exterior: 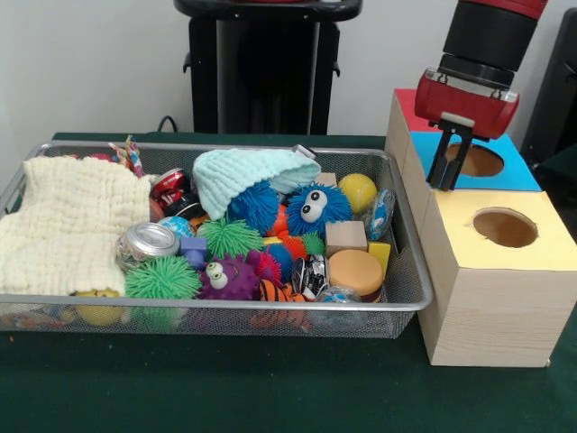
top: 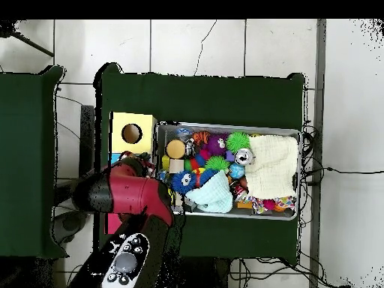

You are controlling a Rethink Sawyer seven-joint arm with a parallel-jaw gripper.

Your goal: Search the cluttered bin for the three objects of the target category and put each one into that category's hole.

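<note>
- Gripper (exterior: 443, 161) hangs over the blue-topped section of the wooden box (exterior: 487, 298), at the near-left rim of the blue hole (exterior: 475, 160); two dark fingers (exterior: 438, 167) point down close together, nothing seen between them, looks empty.
- Whether the fingertips touch the box top: can't tell.
- Box sits just right of the wire bin (exterior: 410, 302), touching or nearly touching its side; three coloured tops in a row: yellow nearest the camera with the yellow hole (exterior: 505, 227), blue in the middle, red at the far end, mostly hidden behind the arm.
- Both visible holes look empty.
- Bin is full of clutter: blue fuzzy ball with googly eyes (exterior: 315, 207), purple fuzzy ball with eyes (exterior: 225, 278), two green spiky balls (exterior: 162, 278), plain yellow ball (exterior: 358, 191), wooden cube (exterior: 346, 237), round tan block (exterior: 355, 272), crushed silver can (exterior: 149, 242).
- Mint knit cap (exterior: 248, 176) lies on top of the toys near the bin's middle back.
- Cream cloth (exterior: 68, 225) covers the bin's left end.
- Target category not evident from the views; no item is outside the bin.
- Overhead: red arm (top: 131, 196) covers most of the box's blue and red parts, only the yellow top shows whole; everything sits on the green table (top: 225, 97).
</note>
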